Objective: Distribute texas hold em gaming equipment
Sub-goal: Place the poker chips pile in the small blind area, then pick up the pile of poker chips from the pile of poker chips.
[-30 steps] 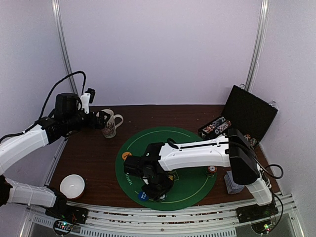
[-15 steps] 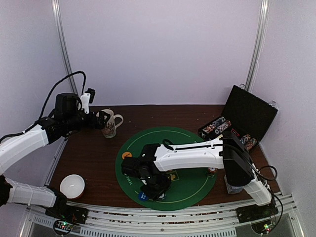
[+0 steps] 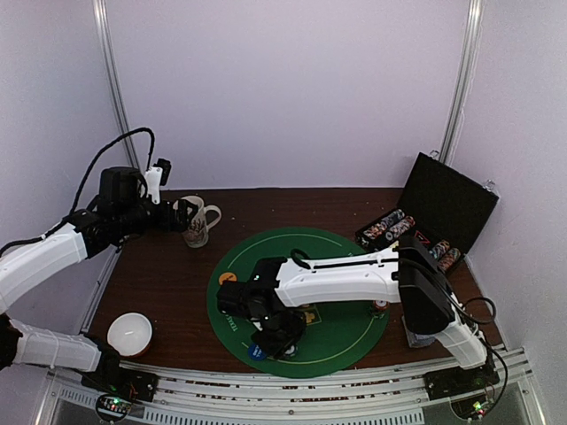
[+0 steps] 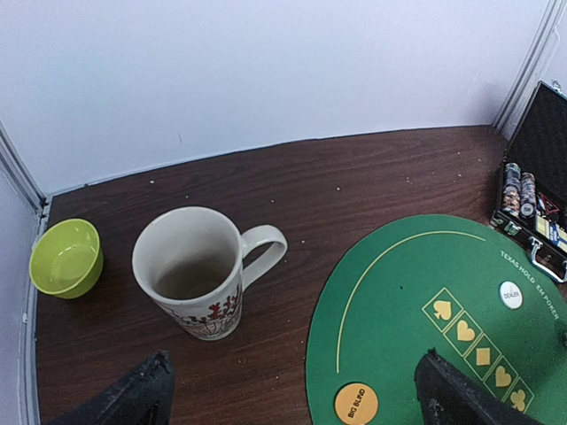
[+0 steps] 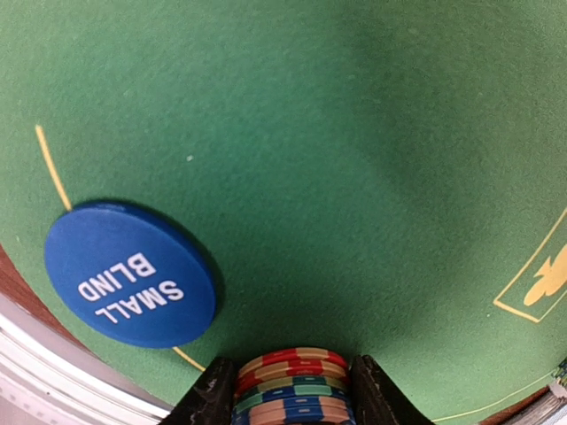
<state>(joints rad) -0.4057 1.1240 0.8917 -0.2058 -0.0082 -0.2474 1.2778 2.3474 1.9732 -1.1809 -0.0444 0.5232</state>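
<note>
My right gripper is shut on a stack of striped poker chips, red, green and blue, held low over the green felt mat. It is at the mat's near edge. The blue SMALL BLIND disc lies on the mat just left of the chips, also seen from above. My left gripper is open and empty above the table near the mug. The orange BIG BLIND disc and the white DEALER disc lie on the mat. More chips sit in the black case. Cards lie at the right.
A patterned white mug stands left of the mat. A green bowl sits at the far left, a white bowl at the near left. The open black case stands at the back right. A small chip stack sits on the mat's right edge.
My right arm has shifted a little to the left along the mat's near edge with the chips in it. The left arm has not moved.
</note>
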